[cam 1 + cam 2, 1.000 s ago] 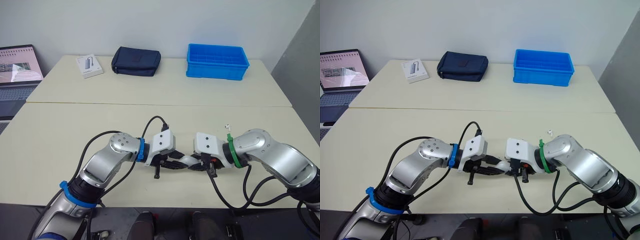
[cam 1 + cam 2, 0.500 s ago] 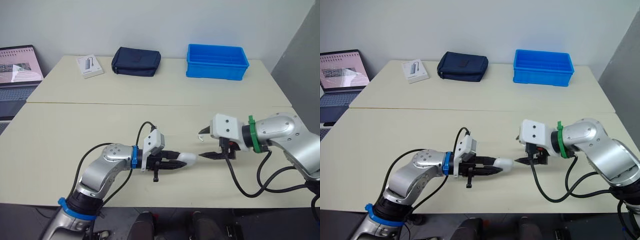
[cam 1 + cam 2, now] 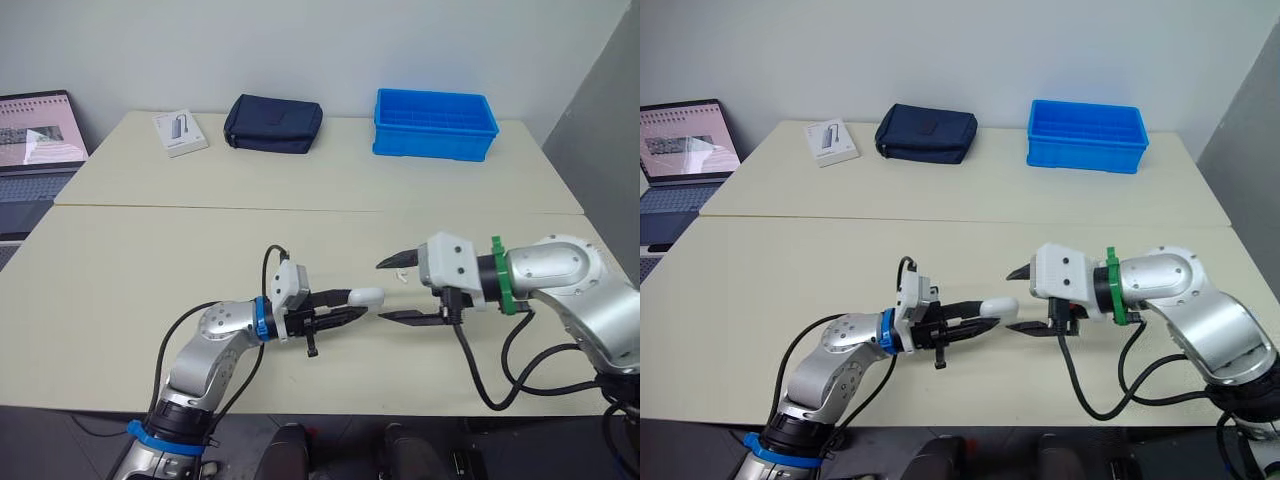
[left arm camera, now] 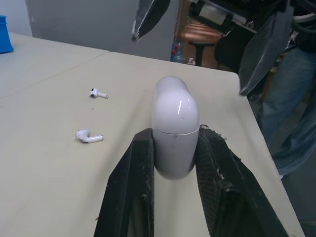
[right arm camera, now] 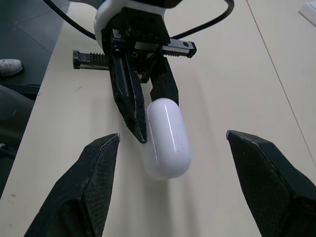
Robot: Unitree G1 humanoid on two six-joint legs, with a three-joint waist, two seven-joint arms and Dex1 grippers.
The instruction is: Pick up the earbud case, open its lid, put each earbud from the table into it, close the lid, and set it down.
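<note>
Counter (image 3: 150, 250), pale and matte, bears a ribbed blue plastic crate (image 3: 434, 123) and a soft navy pouch (image 3: 272, 122). Right tool (image 3: 382, 291) gapes wide, facing the left tool (image 3: 352, 306), which clamps the glossy rounded earbud case (image 3: 366, 296), lid shut. 2 earbuds (image 4: 98, 93) (image 4: 89, 137) lie nearby.

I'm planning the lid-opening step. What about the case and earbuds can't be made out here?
- Earbud case: gripped sides hidden by the left gripper's fingers, left wrist view; hinge side unreadable.
- Nearer earbud and farther earbud: too small in the left wrist view to tell left from right.
- Laptop: cut off by the left edge, left eye view.
</note>
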